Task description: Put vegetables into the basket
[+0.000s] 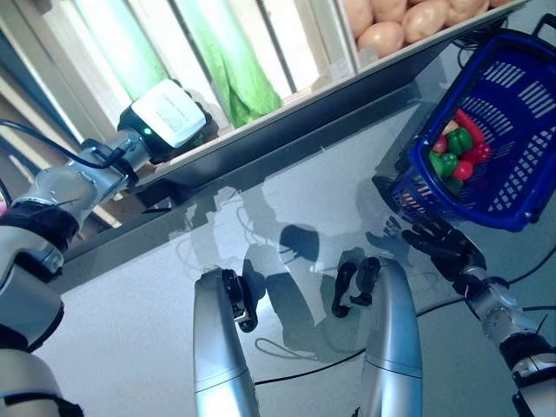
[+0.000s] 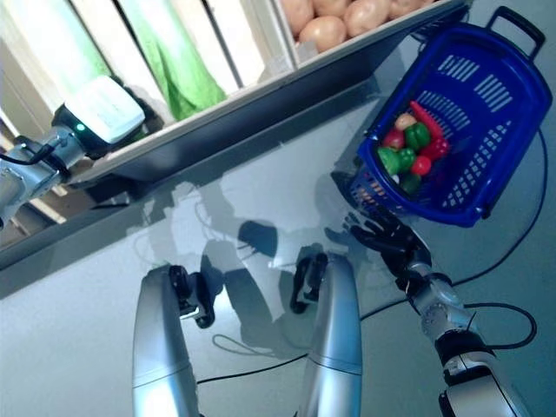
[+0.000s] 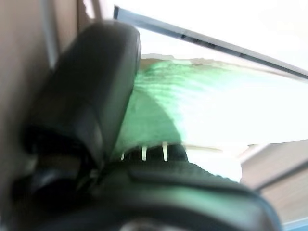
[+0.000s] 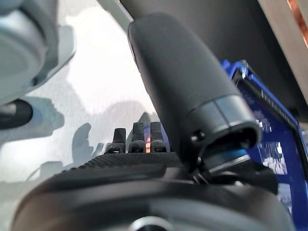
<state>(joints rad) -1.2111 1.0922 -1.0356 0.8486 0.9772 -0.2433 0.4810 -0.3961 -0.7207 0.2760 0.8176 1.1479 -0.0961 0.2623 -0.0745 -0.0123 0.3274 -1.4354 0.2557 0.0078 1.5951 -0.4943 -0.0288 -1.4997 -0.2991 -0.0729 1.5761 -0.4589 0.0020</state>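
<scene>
A blue plastic basket [image 1: 521, 148] stands on the floor at the right, holding green and red peppers [image 1: 456, 149] and other small vegetables [image 2: 408, 143]. My right hand [image 1: 445, 245] hovers just beside its near corner, fingers spread and holding nothing. My left hand [image 1: 169, 117], with its white cover, reaches onto the shelf next to a green leafy vegetable [image 1: 233, 74]. In the left wrist view the thumb [image 3: 91, 86] stands straight, and the leafy vegetable [image 3: 192, 106] lies past it, not gripped.
A wooden crate of potatoes [image 1: 387, 30] sits on the shelf at the upper right. A second pale green vegetable [image 1: 122, 43] lies left of the first. The shelf's dark front edge [image 1: 287, 122] runs diagonally above the grey floor.
</scene>
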